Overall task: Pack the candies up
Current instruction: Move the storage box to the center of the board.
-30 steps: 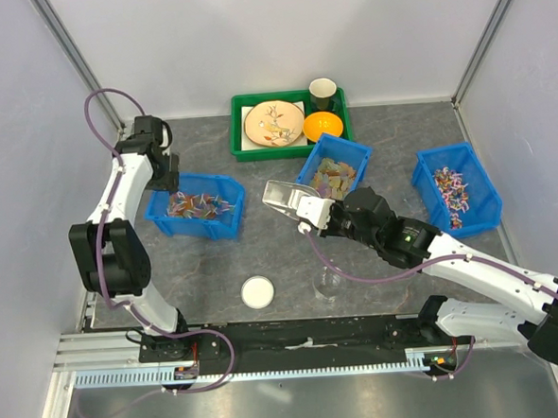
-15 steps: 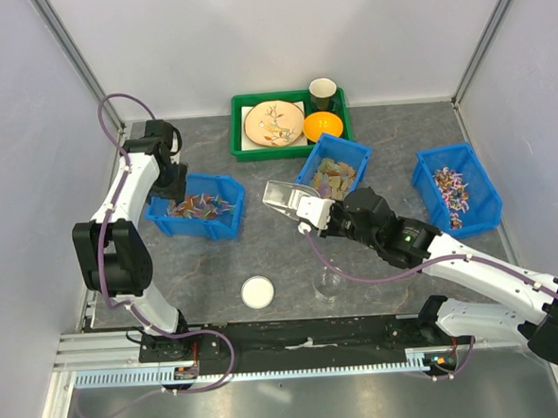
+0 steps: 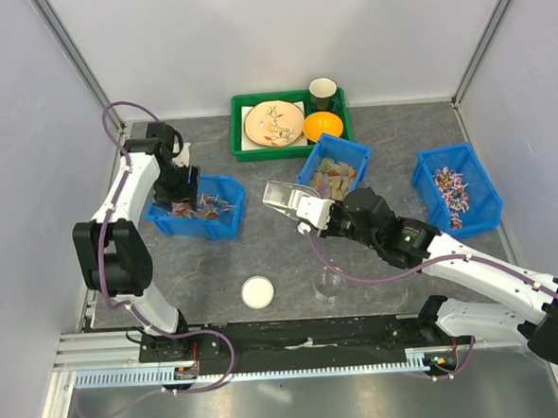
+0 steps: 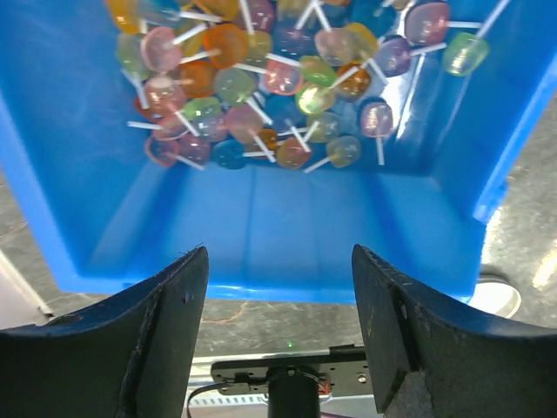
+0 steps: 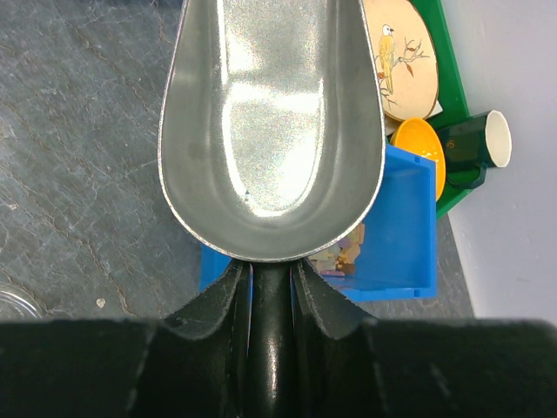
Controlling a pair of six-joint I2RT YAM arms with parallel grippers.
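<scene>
The candies (image 3: 203, 205) are small bright lollipops on white sticks, heaped in the left blue bin (image 3: 193, 227). In the left wrist view the candies (image 4: 261, 78) fill the far half of the bin (image 4: 261, 218); its near half is bare. My left gripper (image 3: 185, 188) is open and empty, hovering over the bin; its jaws (image 4: 278, 261) stand wide apart. My right gripper (image 3: 329, 217) is shut on the handle of an empty metal scoop (image 3: 280, 196), held above the table centre. In the right wrist view the gripper (image 5: 271, 279) clamps the scoop (image 5: 271, 122).
A middle blue bin (image 3: 358, 150) holds flat pastel packets. A right blue bin (image 3: 487, 189) holds tiny white-pink sweets. A green tray (image 3: 240, 145) at the back has a plate, orange bowl and dark cup. A clear jar (image 3: 328, 283) and white lid (image 3: 258, 292) stand near the front.
My left gripper has moved right and nearer, from beside the left bin's back left corner to over the bin. The right arm and scoop have not moved.
</scene>
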